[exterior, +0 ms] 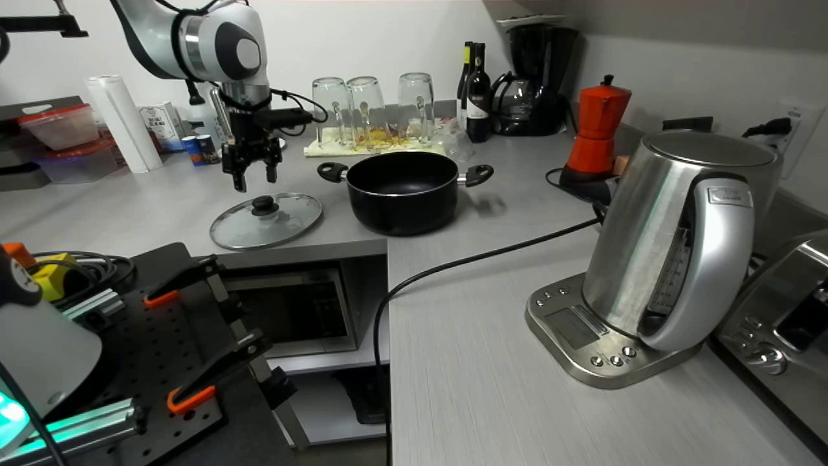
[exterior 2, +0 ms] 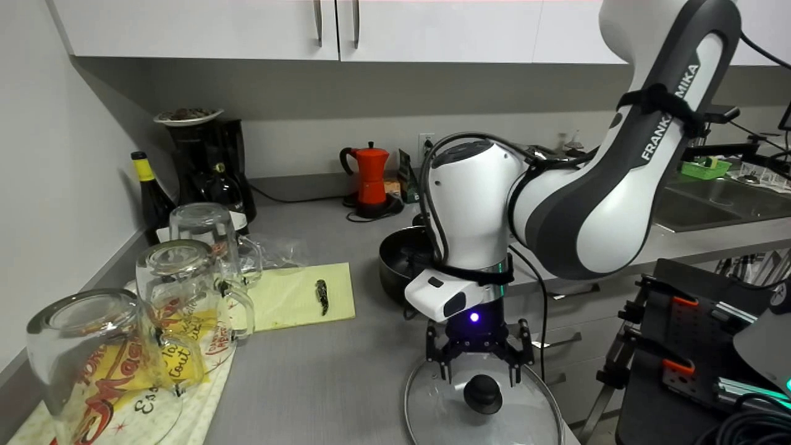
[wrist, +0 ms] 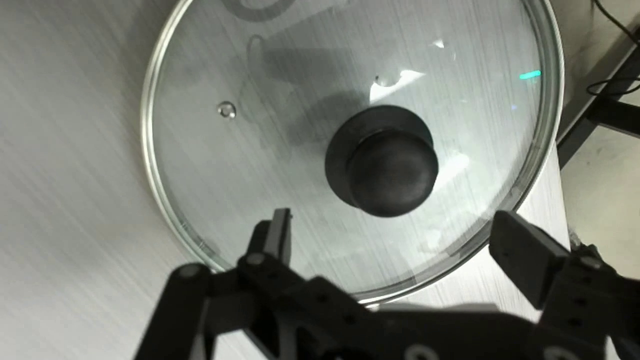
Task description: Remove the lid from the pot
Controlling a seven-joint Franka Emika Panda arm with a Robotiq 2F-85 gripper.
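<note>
We see a steel kettle [exterior: 647, 220] at three o'clock in an exterior view, a red moka pot [exterior: 596, 123] at two, a coffee maker [exterior: 542, 71] at one and paper towels [exterior: 123, 123] at ten.

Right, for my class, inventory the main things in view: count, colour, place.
Lid: 1, clear, on counter
Pot: 1, black, uncovered, beside lid
Mugs: 3, clear, by wall
Coffee maker: 1, black, on counter
Bottles: 2, dark, by coffee maker
Kettle: 1, silver, on its base
Moka pot: 1, red, between coffee maker and kettle
Toaster-like appliance: 1, silver, beside kettle
Paper roll: 1, white, on counter
Food containers: 2, red-lidded, near paper roll
Microwave: 1, silver-framed, below counter
Arm: 1, mostly white, over counter
Gripper: 1, black, open above lid
</note>
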